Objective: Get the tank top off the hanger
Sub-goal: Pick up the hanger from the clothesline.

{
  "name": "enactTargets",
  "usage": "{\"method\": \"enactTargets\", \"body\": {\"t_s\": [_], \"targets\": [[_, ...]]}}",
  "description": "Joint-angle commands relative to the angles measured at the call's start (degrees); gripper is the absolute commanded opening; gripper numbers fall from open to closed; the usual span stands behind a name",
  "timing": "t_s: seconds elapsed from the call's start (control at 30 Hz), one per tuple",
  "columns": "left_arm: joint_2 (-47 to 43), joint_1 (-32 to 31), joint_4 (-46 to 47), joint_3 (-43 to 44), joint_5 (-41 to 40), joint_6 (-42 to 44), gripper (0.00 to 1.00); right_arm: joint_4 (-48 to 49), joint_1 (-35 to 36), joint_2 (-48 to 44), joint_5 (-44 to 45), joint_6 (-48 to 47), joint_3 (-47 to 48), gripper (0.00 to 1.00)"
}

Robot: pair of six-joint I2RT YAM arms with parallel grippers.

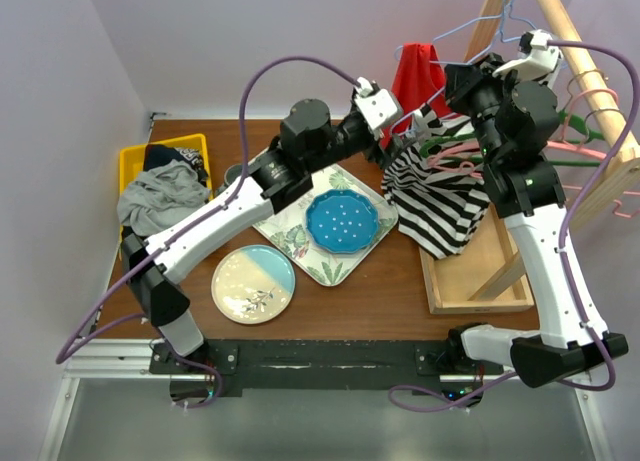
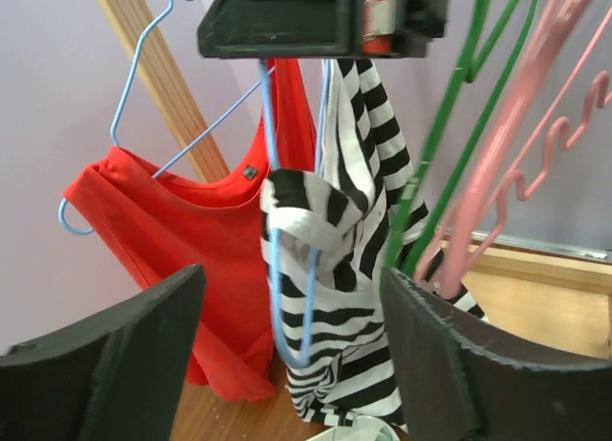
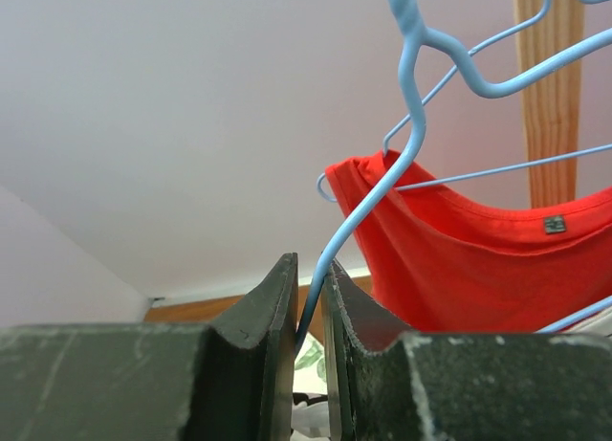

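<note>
We count two arms and two claws here. The left gripper (image 2: 295, 280) gapes wide, its two dark fingers spread and holding nothing, while the right gripper (image 3: 308, 269) is pinched tight on the light-blue wire hanger (image 3: 404, 11). The one black-and-white striped tank top (image 1: 440, 196) hangs from that hanger at the far right of the table, draped down over the left edge of the slanted wooden rack (image 1: 592, 86). Just left of it and farther back hangs one red top (image 2: 163, 221) on a second light-blue wire hanger. There are two plates: a blue dotted round plate (image 1: 342, 221) sitting on the single leaf-patterned tray (image 1: 300, 239), and a cream-and-blue round plate (image 1: 253, 284) lying near it on the bare wood. One yellow plastic bin (image 1: 135, 161) at the far left holds a heap of grey cloth (image 1: 160, 196). The surface is a brown wooden table (image 1: 380, 301), boxed in by pale lilac walls (image 1: 250, 31). The left wrist view gives us what the top view hides: the blue wire threading down through the striped fabric, with a green hanger (image 2: 445, 125) and a pink plastic hanger (image 2: 516, 135) right beside it. Only the right wrist view shows the fingers clamped on the wire.
</note>
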Motion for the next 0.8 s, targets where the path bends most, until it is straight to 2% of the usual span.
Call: {"method": "enactTargets", "body": {"t_s": [0.0, 0.1, 0.37, 0.47, 0.5, 0.53, 0.57, 0.63, 0.67, 0.73, 0.77], "targets": [[1.55, 3.59, 4.02, 5.42, 11.29, -4.23, 0.64, 4.82, -0.22, -2.49, -2.56, 3.47, 2.22, 0.16], [2.95, 3.59, 4.55, 5.86, 11.83, -5.02, 0.51, 5.61, -0.13, -2.84, -2.65, 4.44, 1.52, 0.15], [5.76, 3.5, 3.41, 6.91, 10.77, -4.76, 0.42, 7.1, -0.22, -2.58, -3.97, 6.82, 0.72, 0.15], [6.38, 3.59, 2.79, 7.97, 10.07, -4.67, 0.21, 6.94, -0.22, -2.32, -4.67, 6.99, 0.72, 0.15], [6.56, 3.59, 2.7, 8.32, 9.29, -4.59, 0.07, 6.85, -0.13, -2.23, -4.94, 6.99, 0.81, 0.16], [6.56, 3.59, 2.7, 8.41, 8.76, -4.67, 0.0, 6.58, -0.22, -2.05, -5.11, 7.08, 0.72, 0.18], [6.65, 3.68, 2.79, 8.5, 8.23, -4.94, 0.0, 6.06, -0.22, -2.05, -5.38, 7.0, 0.81, 0.21], [6.39, 4.29, 3.14, 8.24, 7.52, -6.33, 0.0, 5.53, -0.22, -2.23, -5.81, 6.82, 0.81, 0.32], [5.6, 4.55, 3.58, 7.1, 7.35, -6.95, 0.0, 5.35, -0.13, -2.75, -5.9, 6.56, 0.72, 0.4], [4.28, 5.52, 6.12, 4.99, 5.85, -8.53, 0.0, 4.13, -0.22, -3.11, -6.87, 5.77, 1.42, 0.5], [2.62, 5.87, 7.35, 2.37, 5.42, -8.98, 0.0, 2.64, -0.22, -3.63, -6.87, 5.33, 1.86, 0.6]]}}
